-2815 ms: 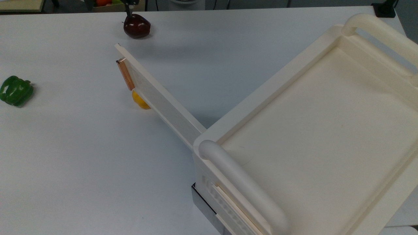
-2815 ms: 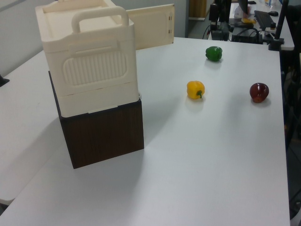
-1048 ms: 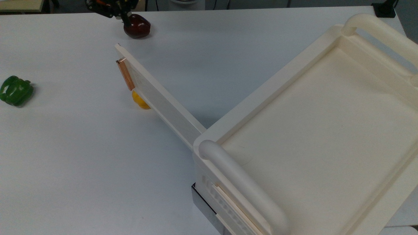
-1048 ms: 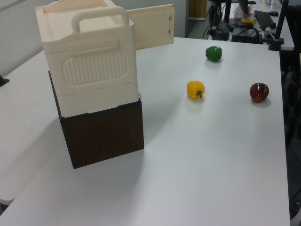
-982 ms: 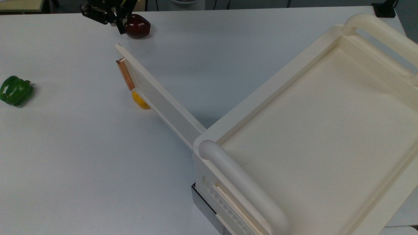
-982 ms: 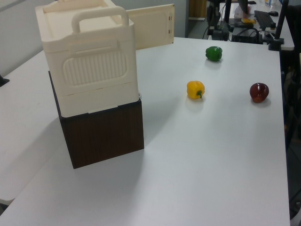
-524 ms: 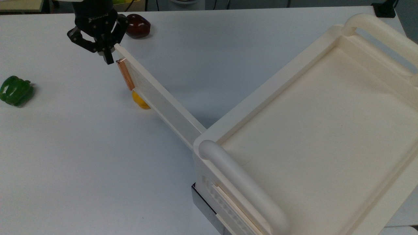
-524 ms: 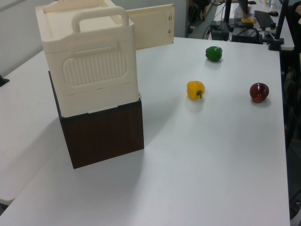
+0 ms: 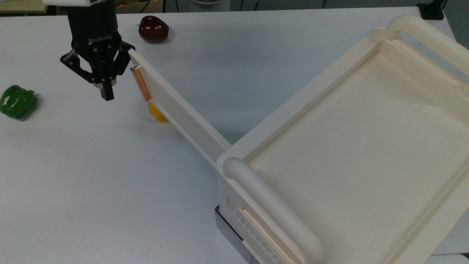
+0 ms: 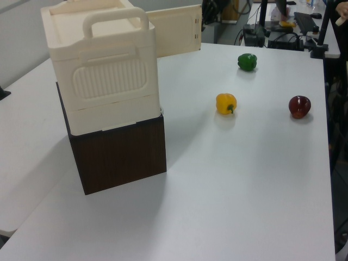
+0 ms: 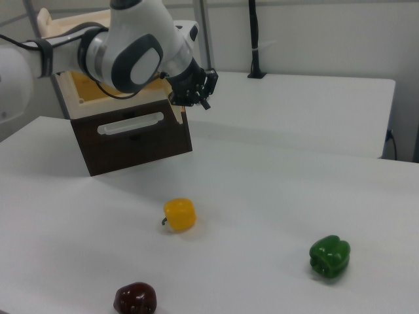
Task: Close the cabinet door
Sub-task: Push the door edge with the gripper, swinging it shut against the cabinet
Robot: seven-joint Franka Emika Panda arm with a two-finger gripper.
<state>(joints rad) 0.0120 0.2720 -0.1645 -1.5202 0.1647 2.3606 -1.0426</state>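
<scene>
Toward the upper left of the top view, we see the end effector [image 9: 107, 92] pointing down over the white worktop [image 9: 91, 176], its fingers pressed together and holding nothing, just left of the copper handle [image 9: 141, 83] at the free end of the cabinet door [image 9: 179, 113]. That door stands wide open, running diagonally from the cabinet [image 9: 359, 146] corner near frame centre. We also see a yellow bell pepper [image 9: 157, 114] partly hidden under the door, a green bell pepper [image 9: 17, 102] at the left edge, and a dark red apple [image 9: 153, 28] near the top.
</scene>
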